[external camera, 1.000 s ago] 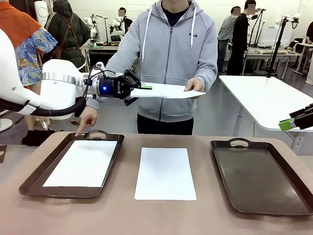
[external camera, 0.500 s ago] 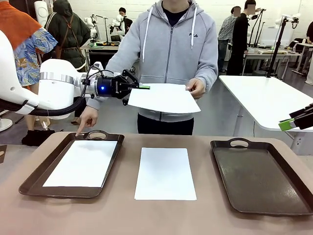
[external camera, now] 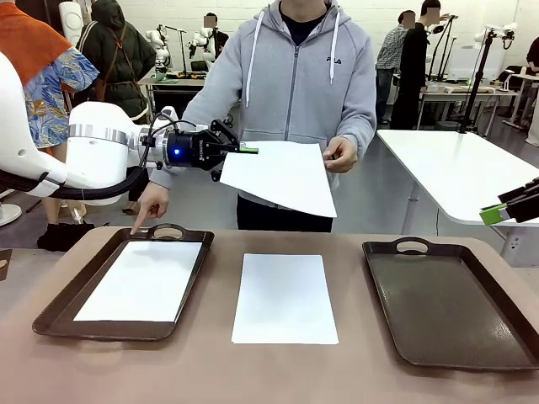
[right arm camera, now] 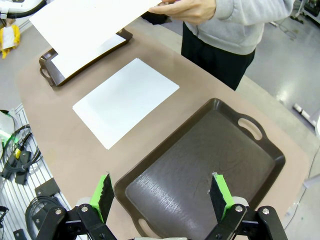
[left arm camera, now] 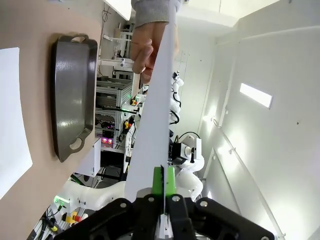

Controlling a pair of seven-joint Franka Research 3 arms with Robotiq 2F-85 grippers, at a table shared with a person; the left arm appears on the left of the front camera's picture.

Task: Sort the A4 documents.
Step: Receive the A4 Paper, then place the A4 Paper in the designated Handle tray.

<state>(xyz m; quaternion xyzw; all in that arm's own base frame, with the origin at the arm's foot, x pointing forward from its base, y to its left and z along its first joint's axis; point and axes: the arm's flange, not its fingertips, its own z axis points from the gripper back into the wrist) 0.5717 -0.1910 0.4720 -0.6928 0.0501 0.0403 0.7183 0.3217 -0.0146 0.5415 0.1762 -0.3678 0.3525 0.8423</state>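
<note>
My left gripper (external camera: 246, 150) is shut on the left corner of a white A4 document (external camera: 282, 178) held in the air in front of the person. The person's hand (external camera: 341, 155) is at its right corner, and the sheet sags toward me. In the left wrist view the green pads (left arm camera: 159, 181) pinch that sheet (left arm camera: 152, 110) edge-on. A second sheet (external camera: 143, 278) lies in the left brown tray (external camera: 50, 318). A third sheet (external camera: 284, 296) lies bare on the table between the trays. My right gripper (right arm camera: 162, 192) hangs open above the empty right tray (right arm camera: 200, 170).
The person's other hand (external camera: 150, 206) points a finger down at the left tray's handle. The right gripper (external camera: 505, 210) sits at the picture's right edge beside a white side table (external camera: 455, 172). Other people stand farther back.
The held sheet has tipped from nearly flat to sagging, its near edge dropping toward the table. My left gripper stayed in place. The right arm has not moved.
</note>
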